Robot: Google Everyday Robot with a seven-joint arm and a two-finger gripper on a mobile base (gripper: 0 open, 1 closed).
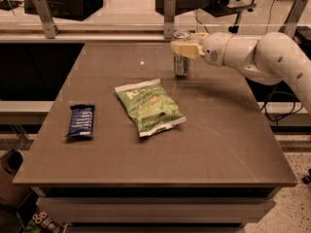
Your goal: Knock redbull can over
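Observation:
The redbull can (181, 66) stands upright near the far edge of the brown table (223, 144), right of the middle. Its shiny top shows just above my gripper. My gripper (183, 48) reaches in from the right on the white arm and sits against the can's upper part, covering some of it.
A green crinkly snack bag (150, 106) lies flat near the table's middle, in front of the can and to its left. A dark blue wrapped bar (81, 121) lies at the left. A rail with metal posts (169, 13) runs just behind the table's far edge.

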